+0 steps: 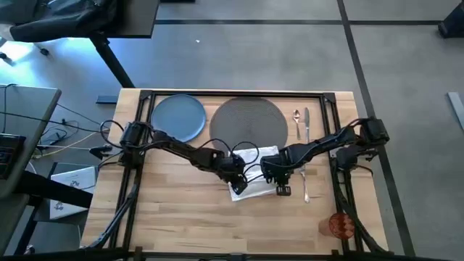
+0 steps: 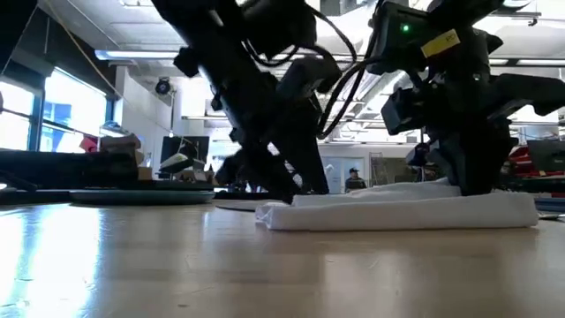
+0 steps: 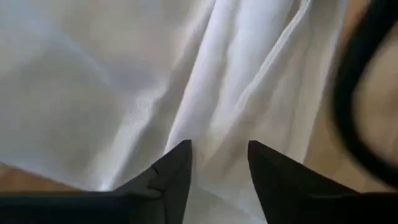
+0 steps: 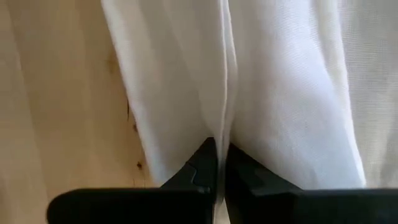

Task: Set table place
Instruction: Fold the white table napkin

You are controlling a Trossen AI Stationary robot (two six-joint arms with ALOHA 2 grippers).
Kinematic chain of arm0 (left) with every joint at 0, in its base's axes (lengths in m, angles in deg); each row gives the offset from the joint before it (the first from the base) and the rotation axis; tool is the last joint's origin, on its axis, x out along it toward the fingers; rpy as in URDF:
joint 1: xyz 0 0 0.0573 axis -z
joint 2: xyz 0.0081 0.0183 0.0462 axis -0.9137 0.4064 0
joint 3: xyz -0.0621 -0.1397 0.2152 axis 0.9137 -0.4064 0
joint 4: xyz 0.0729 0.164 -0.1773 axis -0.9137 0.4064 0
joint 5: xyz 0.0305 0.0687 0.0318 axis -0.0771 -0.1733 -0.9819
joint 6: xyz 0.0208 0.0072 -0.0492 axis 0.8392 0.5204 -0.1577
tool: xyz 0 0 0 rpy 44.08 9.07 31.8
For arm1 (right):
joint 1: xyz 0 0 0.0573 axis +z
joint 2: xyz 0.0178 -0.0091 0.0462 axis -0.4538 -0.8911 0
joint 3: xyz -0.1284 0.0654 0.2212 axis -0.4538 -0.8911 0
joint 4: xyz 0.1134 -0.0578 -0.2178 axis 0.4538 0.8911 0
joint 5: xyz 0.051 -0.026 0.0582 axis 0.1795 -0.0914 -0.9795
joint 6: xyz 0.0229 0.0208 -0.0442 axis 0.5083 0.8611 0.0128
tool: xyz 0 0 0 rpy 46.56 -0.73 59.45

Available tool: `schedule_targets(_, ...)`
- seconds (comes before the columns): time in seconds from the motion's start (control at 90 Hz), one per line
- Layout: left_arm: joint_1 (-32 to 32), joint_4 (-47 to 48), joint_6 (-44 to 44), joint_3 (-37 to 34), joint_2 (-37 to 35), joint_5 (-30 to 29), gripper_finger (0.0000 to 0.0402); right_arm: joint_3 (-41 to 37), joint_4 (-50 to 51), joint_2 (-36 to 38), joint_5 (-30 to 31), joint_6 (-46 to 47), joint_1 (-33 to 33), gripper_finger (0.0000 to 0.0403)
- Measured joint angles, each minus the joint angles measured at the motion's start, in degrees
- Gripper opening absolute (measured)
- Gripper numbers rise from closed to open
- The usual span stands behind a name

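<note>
At the middle of the pale wooden plank table (image 1: 181,225), a crumpled white cloth napkin (image 1: 254,181) lies just in front of the round dark grey woven mat (image 1: 249,123), its far edge touching or overlapping the mat's near rim. Both dark arms are lowered onto it. The left gripper (image 3: 219,163) is seen pressed down at the napkin's left end with its fingers a little apart, straddling a ridge of cloth; nothing is clearly pinched there. The right gripper (image 4: 221,158) is seen at the napkin's right end with its fingers nearly together, and a fold of the white cloth appears to be nipped between them.

The setting is judged to be at an early to middle stage. The mat is laid at the far centre. The round blue plate (image 1: 177,117) rests to the mat's left, beside it and not on it, so it is yet to be placed. A silver spoon (image 1: 296,120) and a silver knife (image 1: 307,123) lie side by side just right of the mat. A silver fork (image 1: 305,185) lies nearer the front, right of the napkin. The orange translucent cup (image 1: 338,225) stands well apart at the near right corner. The napkin is yet to be smoothed and positioned.

From above, both grippers are largely hidden by cables and wrists. In the level view, the napkin's contact with the fingers is masked by dark arm parts, and the cutlery and cup cannot be made out.
</note>
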Motion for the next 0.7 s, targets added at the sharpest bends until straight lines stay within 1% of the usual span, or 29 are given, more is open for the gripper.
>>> schedule_targets(0.089, 0.95, -1.17, 0.31, 0.02, 0.38, 2.63, 0.0143, 0.0, -0.21, 0.0, 0.02, -0.02, 0.0, 0.0)
schedule_targets(0.222, 2.56, -0.99, 1.31, 0.02, 0.26, 1.5, 0.0115, 0.0, -0.97, 0.0, 0.07, 0.0, 0.0, 0.0)
schedule_targets(0.311, 3.52, -0.74, 2.94, 0.26, 0.22, 0.58, 0.0084, 0.0, -1.81, 0.0, 0.52, 0.12, 0.0, 0.0)
schedule_targets(0.478, 4.81, -0.75, 4.39, 0.26, 0.08, -1.09, 0.0012, 0.04, -2.26, 0.0, 0.74, 0.49, 0.0, 0.0)
schedule_targets(0.589, 5.36, -0.27, 4.35, 0.26, -1.73, -2.56, 0.0006, 1.1, -0.76, 0.29, 0.69, 2.45, -0.01, 0.0)
schedule_targets(0.7, 6.04, 2.41, 4.17, 0.26, -5.26, -6.61, 0.0002, 2.92, 0.68, 1.77, -1.5, 4.06, -0.02, 0.0)
